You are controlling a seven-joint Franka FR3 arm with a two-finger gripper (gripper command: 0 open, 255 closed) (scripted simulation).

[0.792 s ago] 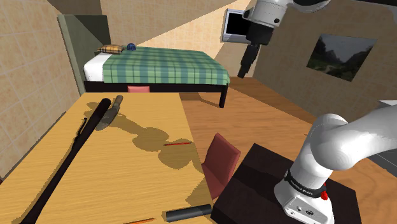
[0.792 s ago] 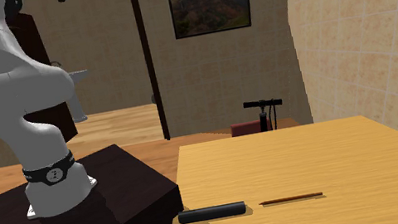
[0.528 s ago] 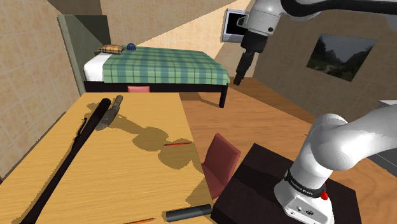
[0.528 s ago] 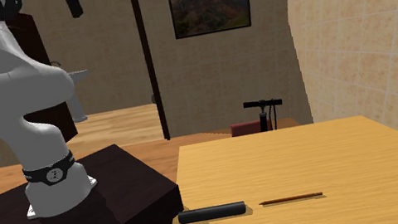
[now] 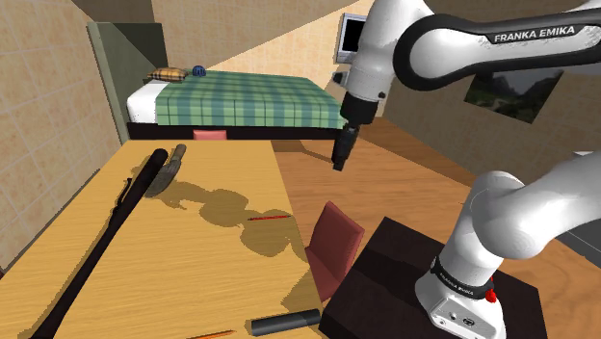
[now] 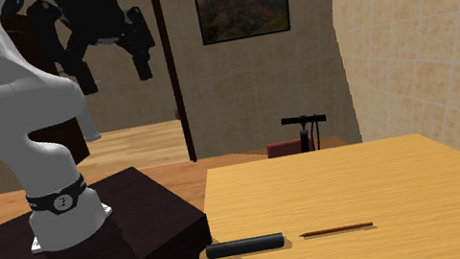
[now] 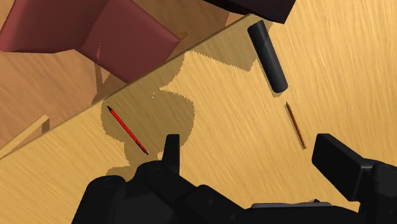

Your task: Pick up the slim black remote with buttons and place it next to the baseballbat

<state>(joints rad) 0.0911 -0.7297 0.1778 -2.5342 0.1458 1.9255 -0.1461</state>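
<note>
Black remote (image 7: 268,55) lies well apart from gripper (image 7: 248,146).

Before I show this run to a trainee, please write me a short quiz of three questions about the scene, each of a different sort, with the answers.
1. Choose one. The remote lies:
A. on the table
B. on the bed
C. on the chair

2. True or false: the gripper is open and holds nothing.

3. Fill the gap. In the shoulder view, the bat lies along the table's ____ side.

Key: 1 A; 2 true; 3 left.
</note>
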